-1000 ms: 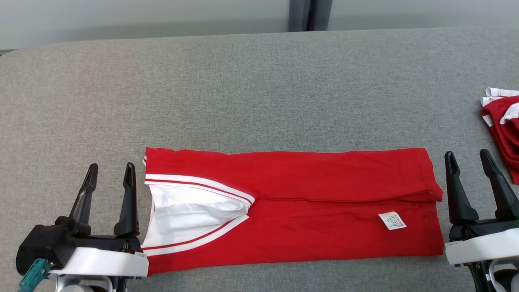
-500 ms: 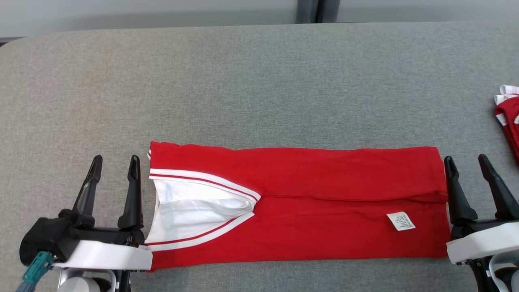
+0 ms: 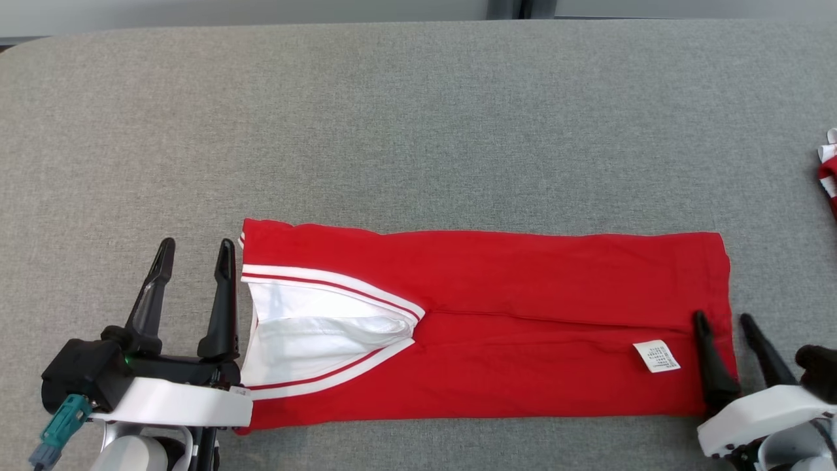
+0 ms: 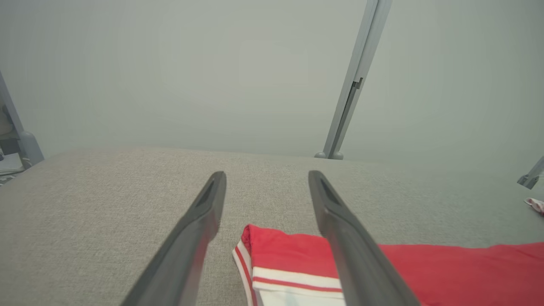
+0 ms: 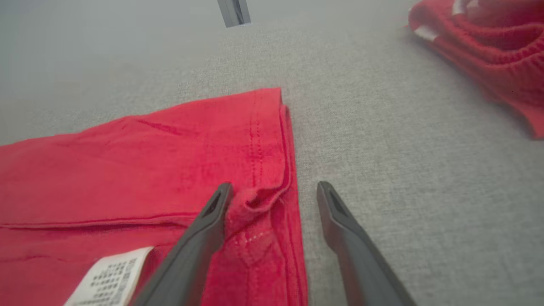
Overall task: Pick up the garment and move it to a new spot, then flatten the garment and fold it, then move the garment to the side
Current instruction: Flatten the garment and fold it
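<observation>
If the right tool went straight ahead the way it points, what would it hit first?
Likely the red garment: its hemmed edge sits just ahead of the right tool, between its open jaws, though height above the cloth is unclear.

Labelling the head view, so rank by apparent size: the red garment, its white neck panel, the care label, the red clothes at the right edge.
1. red garment
2. white neck panel
3. care label
Unranked: red clothes at the right edge, cut off by the frame.
</observation>
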You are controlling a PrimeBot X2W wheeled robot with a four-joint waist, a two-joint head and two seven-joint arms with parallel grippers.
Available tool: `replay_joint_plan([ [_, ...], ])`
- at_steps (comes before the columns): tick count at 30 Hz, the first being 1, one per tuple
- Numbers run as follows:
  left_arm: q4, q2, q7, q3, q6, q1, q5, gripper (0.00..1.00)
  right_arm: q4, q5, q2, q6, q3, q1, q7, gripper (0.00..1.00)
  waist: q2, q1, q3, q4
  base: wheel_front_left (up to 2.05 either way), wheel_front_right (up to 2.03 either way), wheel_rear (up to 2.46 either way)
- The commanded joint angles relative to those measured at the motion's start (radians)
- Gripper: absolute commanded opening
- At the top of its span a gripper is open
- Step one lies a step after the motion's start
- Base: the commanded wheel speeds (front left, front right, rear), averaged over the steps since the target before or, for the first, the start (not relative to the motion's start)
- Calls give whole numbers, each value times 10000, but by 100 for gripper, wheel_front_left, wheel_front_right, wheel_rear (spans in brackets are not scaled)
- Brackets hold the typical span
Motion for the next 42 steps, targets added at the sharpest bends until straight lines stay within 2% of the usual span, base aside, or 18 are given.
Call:
replay_joint_plan([
  [1,75,-24,-57,63,-113,-164,88,100,393,207,-6,-3,141,-143,-87,100,0,0,21,-26,0,0,0],
  [11,191,-102,-58,192,-264,-176,191,100,1626,855,197,-1,802,-81,-111,100,0,0,-22,-76,0,0,0],
  [12,204,-112,-58,204,-265,-169,193,100,1684,890,199,-1,852,-103,-147,83,0,0,-28,-78,0,0,0],
  [13,212,-119,-58,217,-262,-157,197,100,1773,956,193,-1,897,-127,-111,38,0,0,-35,-87,0,0,0],
  [14,220,-120,-58,229,-278,-143,201,100,1826,976,181,-1,931,-151,-153,2,0,0,-42,-94,0,0,0],
  [25,304,-199,-58,351,-420,-100,271,100,1888,1572,-556,-49,378,-385,-617,0,0,0,-132,-120,0,0,0],
  [34,366,-247,-54,389,-499,-44,319,100,1506,1554,-1560,-23,-1106,-491,-700,0,0,0,-228,-194,0,0,0],
  [37,384,-265,-51,434,-539,-43,321,100,1205,1543,-1602,-3,-1269,-415,-532,0,0,0,-254,-205,0,0,0],
  [40,426,-308,-49,482,-549,19,297,100,628,1586,-1440,-3,-993,-341,-337,0,0,0,-322,-242,0,0,0],
  [42,448,-315,-49,500,-572,84,250,100,-186,1634,-1211,-3,-590,-244,-113,0,0,0,-385,-320,0,0,0],
])
